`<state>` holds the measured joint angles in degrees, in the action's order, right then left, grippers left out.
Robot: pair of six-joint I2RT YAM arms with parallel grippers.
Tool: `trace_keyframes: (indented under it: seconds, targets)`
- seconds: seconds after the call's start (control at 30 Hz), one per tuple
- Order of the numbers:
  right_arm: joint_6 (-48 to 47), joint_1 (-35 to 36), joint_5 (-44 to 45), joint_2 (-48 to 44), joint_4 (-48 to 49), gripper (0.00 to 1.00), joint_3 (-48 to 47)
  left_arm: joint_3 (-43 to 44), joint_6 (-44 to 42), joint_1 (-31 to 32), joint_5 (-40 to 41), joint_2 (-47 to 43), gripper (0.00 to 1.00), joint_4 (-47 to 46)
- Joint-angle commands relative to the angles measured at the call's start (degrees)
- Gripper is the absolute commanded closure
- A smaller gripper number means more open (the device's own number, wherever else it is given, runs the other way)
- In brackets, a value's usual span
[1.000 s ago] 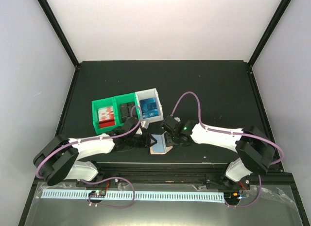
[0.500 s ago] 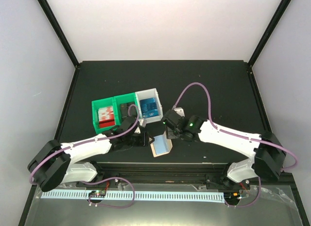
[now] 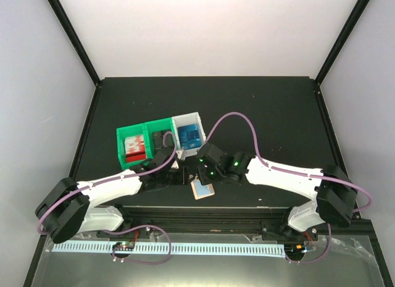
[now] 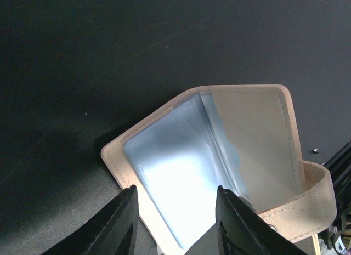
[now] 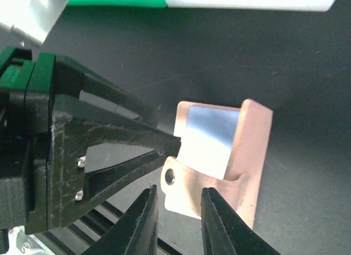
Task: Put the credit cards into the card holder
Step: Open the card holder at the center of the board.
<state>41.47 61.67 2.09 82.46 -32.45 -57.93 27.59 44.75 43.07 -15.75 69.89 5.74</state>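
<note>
Far left, the green bins [image 3: 145, 145] hold something red and white that I honestly can't identify. Next to them is the white bin [image 3: 187, 116] with the blue credit cards [image 3: 190, 136] in it, at 12 o'clock from the card holder [image 3: 202, 189]. From the top the middle is a mess: both arms' black fingers bunch up right over the holder and I can't separate them.

The holder lies open near the 6 o'clock edge of the table [image 3: 259, 114]. There's a pale blue panel inside it, but glare washes it out.

Left gripper [image 4: 175, 211]: fingers partway apart, with the holder's near corner showing between them. The frame cuts off that corner's tip.

Right gripper [image 5: 175, 200]: narrow gap, with the holder's snap tab [image 5: 171, 178] sitting right at the fingertips, at their 12 o'clock. Pinched or just beside? Can't tell.
</note>
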Motion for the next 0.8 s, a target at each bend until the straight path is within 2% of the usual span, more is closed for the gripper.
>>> trace_keyframes:
  seconds: [0.0, 0.27, 0.4, 0.53, 0.63, 0.77]
  targets:
    - [-1.4, 1.1, -3.3, 0.3, 2.8, 0.75, 0.0, 1.6, -0.5, -0.3, -1.3, 1.8, 0.61, -2.5]
    - [-5.2, 1.8, -12.2, -3.7, 8.8, 0.75, 4.8, 1.8, 0.3, -0.2, -7.7, 6.9, 0.64, -8.9]
    - [-5.0, 3.4, -11.2, -1.2, 7.2, 0.75, 6.0, 2.4, 0.2, -0.2, -9.5, 8.4, 0.64, -10.3]
    - [-3.5, 3.9, -7.0, 1.8, 6.6, 0.75, 6.7, 2.4, 0.8, -0.2, -9.6, 9.5, 0.64, -10.9]
    - [-1.0, 4.0, 0.6, 4.0, 5.6, 0.75, 6.4, 2.4, 0.9, -0.2, -8.8, 10.6, 0.64, -9.6]
    - [3.1, 4.0, 10.7, 6.6, 3.1, 0.65, 5.7, 2.2, 0.3, -0.2, -7.2, 12.7, 0.64, -7.7]
